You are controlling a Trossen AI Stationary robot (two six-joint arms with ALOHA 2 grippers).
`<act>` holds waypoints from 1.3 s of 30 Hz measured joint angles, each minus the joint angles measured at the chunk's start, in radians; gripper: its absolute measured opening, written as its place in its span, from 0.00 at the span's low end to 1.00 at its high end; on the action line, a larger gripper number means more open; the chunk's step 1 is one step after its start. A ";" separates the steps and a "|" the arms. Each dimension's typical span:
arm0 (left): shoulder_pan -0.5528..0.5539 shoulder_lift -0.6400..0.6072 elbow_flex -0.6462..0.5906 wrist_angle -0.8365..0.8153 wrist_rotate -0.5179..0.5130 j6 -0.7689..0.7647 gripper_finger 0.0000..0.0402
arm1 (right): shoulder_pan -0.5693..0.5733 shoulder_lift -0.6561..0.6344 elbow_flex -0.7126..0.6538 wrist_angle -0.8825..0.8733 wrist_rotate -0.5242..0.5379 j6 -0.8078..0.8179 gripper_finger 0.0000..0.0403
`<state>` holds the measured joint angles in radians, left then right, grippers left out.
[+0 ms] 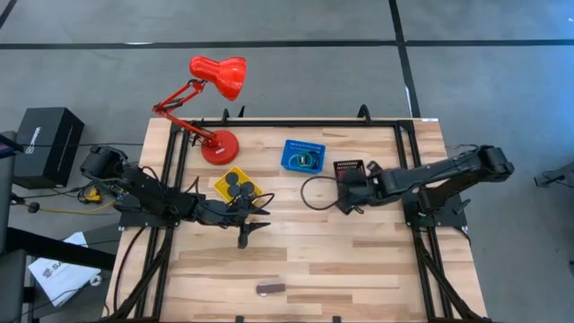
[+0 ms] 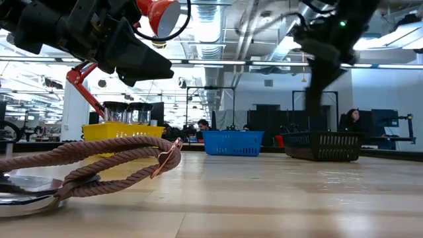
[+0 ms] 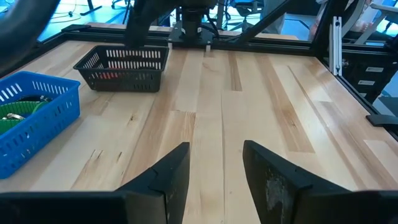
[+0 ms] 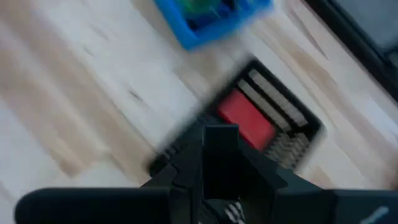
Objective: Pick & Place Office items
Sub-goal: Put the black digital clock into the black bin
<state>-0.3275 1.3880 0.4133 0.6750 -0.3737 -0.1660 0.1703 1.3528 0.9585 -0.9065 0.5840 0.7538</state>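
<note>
This is a robot lab in an open office hall. In the low view, ceiling pipes (image 2: 218,30) run across the top, and people (image 2: 351,119) sit at screens (image 2: 386,123) at right. A wooden table (image 1: 359,260) stands on grey floor (image 1: 287,54).

Three clear jars with black lids are sitting flat in the yellow basket (image 1: 221,186), just behind the left gripper's fingers (image 1: 254,226). Green piece (image 1: 306,160) is piled in the blue basket (image 1: 289,153), off to the side ahead of those fingers. Red block (image 4: 244,119) lies flat in the black basket (image 4: 304,134), right past the right gripper's fingertips. The black loop (image 1: 316,191) of the right arm's cable hangs in the air beside them. Brown braided cord lies alone near the front edge, well apart from both.
</note>
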 joint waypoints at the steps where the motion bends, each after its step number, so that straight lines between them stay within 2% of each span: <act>1: 0.000 0.000 0.000 0.000 0.000 0.000 0.36 | 0.000 0.003 0.000 -0.046 0.001 0.049 0.18; 4: 0.000 0.000 0.000 0.000 0.000 0.000 0.36 | -0.006 0.036 0.000 -0.152 0.015 0.183 0.18; 7: 0.000 0.000 0.000 0.000 0.000 0.000 0.35 | -0.023 0.080 0.000 -0.179 0.005 0.231 0.18; 12: 0.000 0.000 0.000 0.001 0.000 0.000 0.34 | -0.060 0.151 -0.001 -0.126 -0.063 0.158 0.18; 21: 0.000 0.000 0.000 0.002 0.001 0.000 0.34 | -0.150 0.265 -0.001 -0.090 -0.070 0.108 0.19; 28: 0.000 0.000 0.000 0.002 0.001 0.000 0.34 | -0.192 0.303 0.000 -0.075 -0.091 0.110 0.28; 39: 0.000 0.000 0.000 0.003 0.001 0.000 0.34 | -0.192 0.302 0.000 -0.078 -0.092 0.079 0.46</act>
<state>-0.3275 1.3880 0.4133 0.6777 -0.3729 -0.1658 -0.0217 1.6550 0.9588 -0.9845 0.4918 0.8331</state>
